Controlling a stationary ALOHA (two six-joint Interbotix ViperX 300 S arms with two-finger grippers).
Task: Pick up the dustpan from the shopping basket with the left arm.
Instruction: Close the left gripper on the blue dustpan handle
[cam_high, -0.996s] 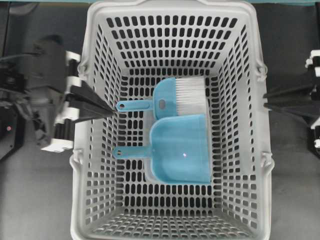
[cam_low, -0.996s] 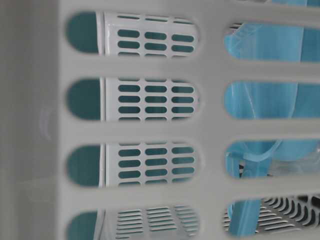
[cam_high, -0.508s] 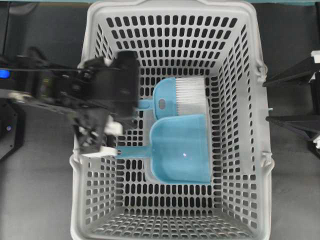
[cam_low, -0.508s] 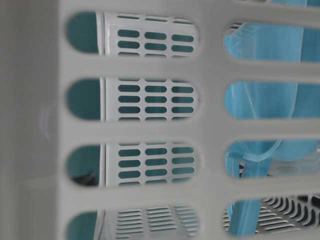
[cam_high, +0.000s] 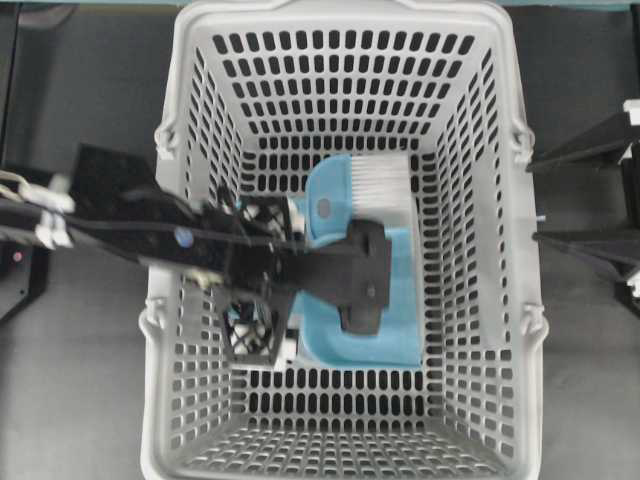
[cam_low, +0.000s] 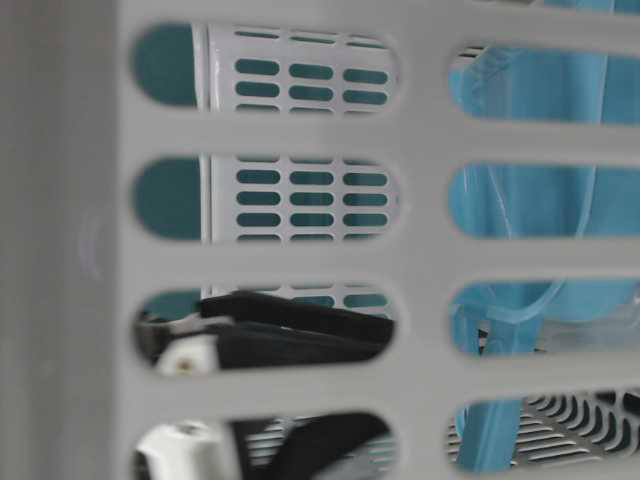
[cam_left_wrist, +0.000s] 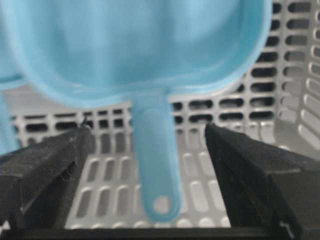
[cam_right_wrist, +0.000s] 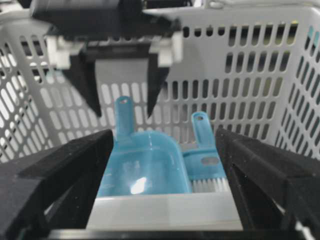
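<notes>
- The left arm reached over the left wall of the shopping basket, its jaws spread wide and holding nothing; the left gripper hung just above the handle of the dustpan.
- From the left wrist camera, the dustpan's thin handle lay between the two black fingers, with slotted grey floor showing on either side of it and no contact visible.
- The dustpan lay flat on the basket floor, its scoop partly covered from above by the black arm.
- A blue hand brush with white bristles lay just beside the dustpan, towards the far wall.
- The right gripper stood outside the basket's right wall over the dark worktop, jaws released and empty.
- At table level, black fingers showed through the wall slots.
</notes>
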